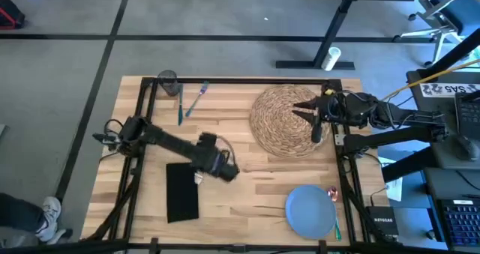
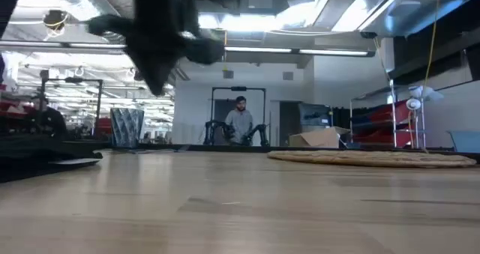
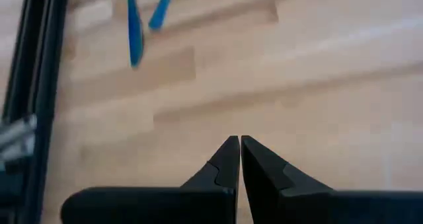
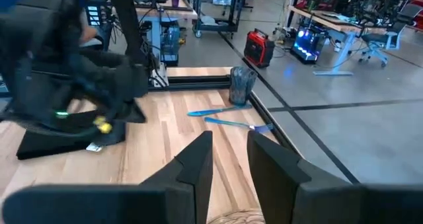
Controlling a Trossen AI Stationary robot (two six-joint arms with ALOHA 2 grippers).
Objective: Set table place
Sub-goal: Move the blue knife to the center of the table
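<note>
On the wooden table [image 1: 247, 186], the round woven placemat [image 1: 289, 121] lies flat at the far right. My right gripper [image 1: 298, 108] hovers open over it, fingers pointing toward the table's left. My left gripper [image 1: 234, 171] is shut on nothing and hangs clear of the bare wood mid-table, just right of the black napkin [image 1: 181, 192]. The blue plate [image 1: 310, 210] lies at the near right, with red and green cutlery [image 1: 334, 209] beside it. A grey glass [image 1: 166, 80] and two teal utensils [image 1: 189, 103] sit at the far left.
The table's black frame rails [image 1: 146, 112] run along its left and right sides. Bare wood lies between the napkin and the plate. A person [image 2: 240, 123] stands in the room far behind the table.
</note>
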